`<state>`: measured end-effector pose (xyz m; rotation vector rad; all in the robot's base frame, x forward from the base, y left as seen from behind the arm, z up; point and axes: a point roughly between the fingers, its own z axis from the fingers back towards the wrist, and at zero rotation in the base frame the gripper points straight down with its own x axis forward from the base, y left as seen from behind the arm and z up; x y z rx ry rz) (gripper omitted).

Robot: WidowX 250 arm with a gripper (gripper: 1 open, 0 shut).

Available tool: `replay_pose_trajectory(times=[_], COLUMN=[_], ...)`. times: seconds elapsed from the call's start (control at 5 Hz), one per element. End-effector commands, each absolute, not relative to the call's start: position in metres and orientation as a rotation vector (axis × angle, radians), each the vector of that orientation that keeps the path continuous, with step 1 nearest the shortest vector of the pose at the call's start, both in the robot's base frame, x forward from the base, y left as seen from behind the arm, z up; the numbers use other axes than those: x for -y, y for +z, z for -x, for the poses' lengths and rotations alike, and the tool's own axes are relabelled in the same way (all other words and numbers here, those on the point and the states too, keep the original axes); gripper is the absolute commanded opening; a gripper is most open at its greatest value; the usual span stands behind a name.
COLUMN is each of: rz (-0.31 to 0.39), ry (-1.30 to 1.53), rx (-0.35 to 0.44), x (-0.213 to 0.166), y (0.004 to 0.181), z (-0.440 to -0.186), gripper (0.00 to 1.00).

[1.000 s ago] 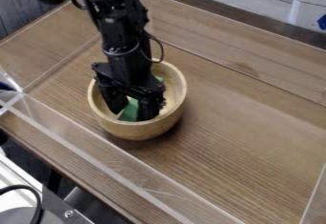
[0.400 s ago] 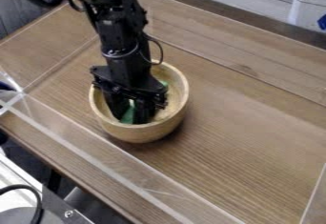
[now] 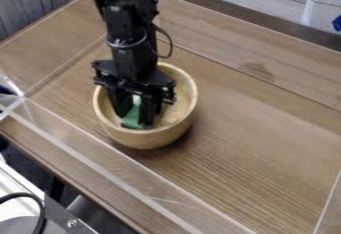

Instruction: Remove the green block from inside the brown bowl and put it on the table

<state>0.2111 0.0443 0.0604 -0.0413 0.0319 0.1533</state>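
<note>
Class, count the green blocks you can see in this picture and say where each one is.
1: the green block stands inside the brown bowl, between the gripper's fingers. The arm may hide more in the bowl.

Claw point(image 3: 134, 100) fingers cover most of the block point(image 3: 138, 117); only its lower end shows. Grip contact not discernible. Arm cut off at top edge. Bench point(image 3: 253, 109) cropped right and bottom. Bowl point(image 3: 167, 134) floor mostly hidden.

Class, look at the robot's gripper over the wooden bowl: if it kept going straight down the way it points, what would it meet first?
The gripper points straight down into the brown bowl. The green block already sits between its fingers, so next below would most likely be the bowl's inside bottom, though depth is hard to judge here.
</note>
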Motion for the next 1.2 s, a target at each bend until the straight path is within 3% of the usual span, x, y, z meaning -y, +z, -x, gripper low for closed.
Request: replay_pose_trajectory(times=[0.0, 0.4, 0.6, 1.0], rz=[0.022, 0.043, 0.041, 0.036], ry=[0.141, 0.117, 0.128, 0.136], rx=[0.058, -0.001, -0.008, -0.009], x=[-0.047, -0.053, -0.049, -0.046], y=[0.073, 0.087, 0.095, 0.097], z=[-0.229, -0.24, -0.244, -0.239], gripper=[0.0, 0.0, 1.0, 1.0])
